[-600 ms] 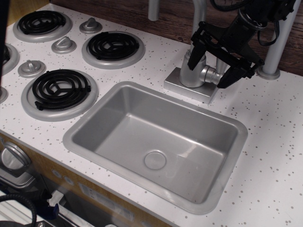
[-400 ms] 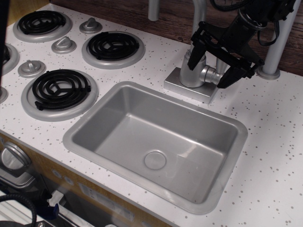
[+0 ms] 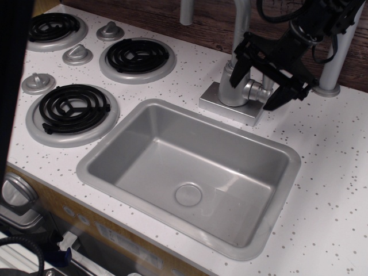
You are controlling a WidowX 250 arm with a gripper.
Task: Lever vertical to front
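One black gripper [image 3: 260, 77] hangs at the back of the counter, its two fingers spread wide apart; one finger [image 3: 240, 64] stands on the left flank of the faucet body [image 3: 234, 86], the other [image 3: 283, 92] on the right, just past the hub; neither pad can be seen pressing on anything, so the jaws hold nothing that I can make out; the lever [image 3: 259, 91], one short silver stub on its round hub, stands upright beside the faucet body and sits between the two fingers, close beside the right one, though whether they touch I cannot tell; one curved spout pipe [image 3: 241, 23] rises above the jaws; below and in front of them lies one grey sink [image 3: 103, 155] with a single round drain [image 3: 188, 194]; well off to the left of the jaws I count three full coil burners [image 3: 138, 56], and three silver knobs [image 3: 77, 54] among them; one grey post [image 3: 336, 52] stands just right of the gripper.
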